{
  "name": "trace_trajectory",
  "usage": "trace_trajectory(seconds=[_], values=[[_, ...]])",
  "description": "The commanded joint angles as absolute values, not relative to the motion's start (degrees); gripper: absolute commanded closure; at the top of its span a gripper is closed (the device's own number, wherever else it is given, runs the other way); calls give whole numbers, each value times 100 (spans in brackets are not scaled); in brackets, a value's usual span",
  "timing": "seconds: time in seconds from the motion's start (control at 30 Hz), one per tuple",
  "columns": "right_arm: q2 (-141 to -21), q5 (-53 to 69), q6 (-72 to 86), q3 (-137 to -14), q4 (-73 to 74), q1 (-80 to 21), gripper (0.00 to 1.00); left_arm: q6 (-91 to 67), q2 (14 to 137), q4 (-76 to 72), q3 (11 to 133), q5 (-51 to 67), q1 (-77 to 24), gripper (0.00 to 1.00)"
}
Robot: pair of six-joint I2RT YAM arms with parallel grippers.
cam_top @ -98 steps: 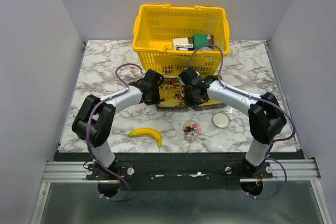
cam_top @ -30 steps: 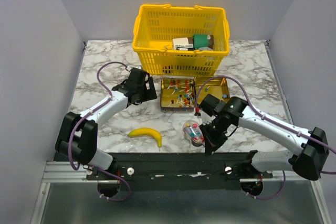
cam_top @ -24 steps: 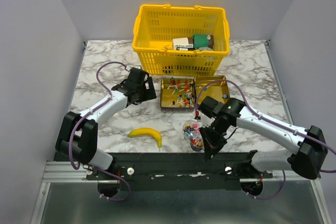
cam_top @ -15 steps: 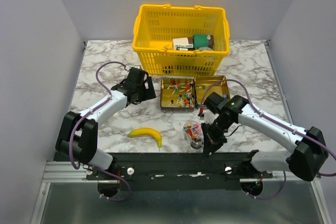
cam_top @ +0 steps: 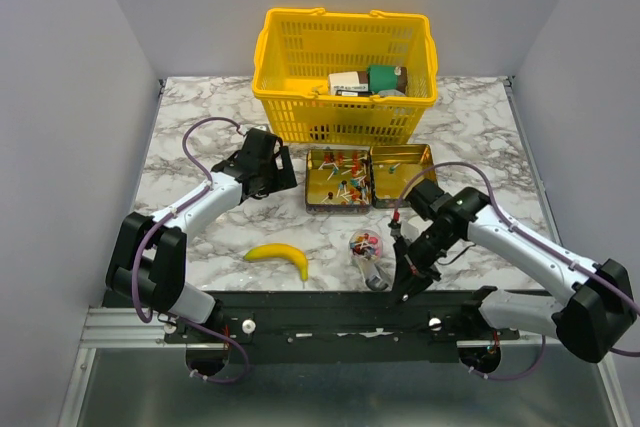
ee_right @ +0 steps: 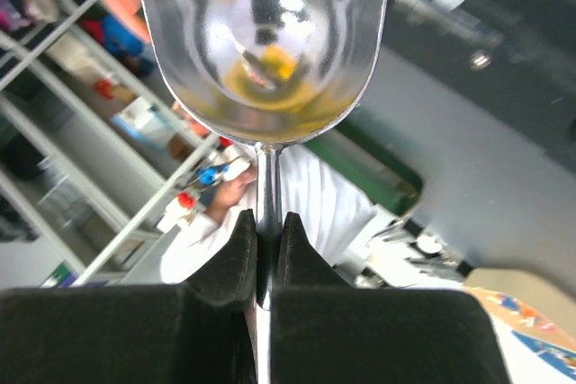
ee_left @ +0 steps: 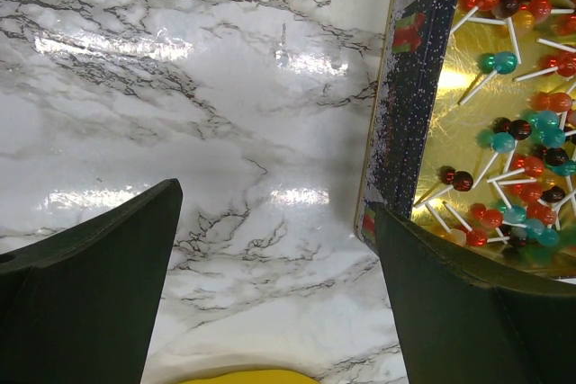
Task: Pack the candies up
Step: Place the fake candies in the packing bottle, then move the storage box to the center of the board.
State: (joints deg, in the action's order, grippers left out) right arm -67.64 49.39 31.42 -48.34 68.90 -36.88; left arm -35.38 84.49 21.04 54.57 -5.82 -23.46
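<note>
Marble table [cam_top: 180,137], left tool [ee_left: 274,213] holding still, spread beside tin [ee_left: 387,132], right tool [ee_right: 263,222] clamped on spoon [ee_right: 261,42]

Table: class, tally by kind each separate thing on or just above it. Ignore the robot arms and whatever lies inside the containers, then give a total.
Yellow basket: 1
Open gold tin: 1
Banana: 1
Clear cup holding candies: 1
Metal spoon: 1
Total: 5
</note>
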Motion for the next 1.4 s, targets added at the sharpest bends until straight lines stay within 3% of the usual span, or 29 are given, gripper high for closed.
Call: trace_trajectory(seconds=[0.0, 0.23, 0.37, 0.57, 0.8, 1.0, 1.37], values=[[-6531, 5677, 3480, -4790, 7084, -3621, 99, -3524, 8473, 2013, 5396, -598, -2312, 1], [-6521, 5889, 3718, -5088, 7005, -3498, 100, -3533, 8473, 2030, 5396, -589, -2312, 1], [-6855, 5494, 3648, -5885, 7031, -3445, 100, -3533, 8473, 2022, 5396, -519, -2303, 1], [-7865, 4536, 3892, -7048, 6655, -3331, 100, -3568, 8490, 1942, 5388, -264, -2303, 1], [-9139, 4500, 5456, -7576, 4908, -3296, 100, -3603, 8464, 2144, 5476, -386, -2303, 1], [-10167, 4184, 6423, -8393, 4650, -3296, 100, -3717, 8490, 2224, 5493, -422, -2285, 1], [-10362, 4174, 8867, -7533, 3104, -3349, 100, -3762, 8517, 2347, 5555, -571, -2259, 1]])
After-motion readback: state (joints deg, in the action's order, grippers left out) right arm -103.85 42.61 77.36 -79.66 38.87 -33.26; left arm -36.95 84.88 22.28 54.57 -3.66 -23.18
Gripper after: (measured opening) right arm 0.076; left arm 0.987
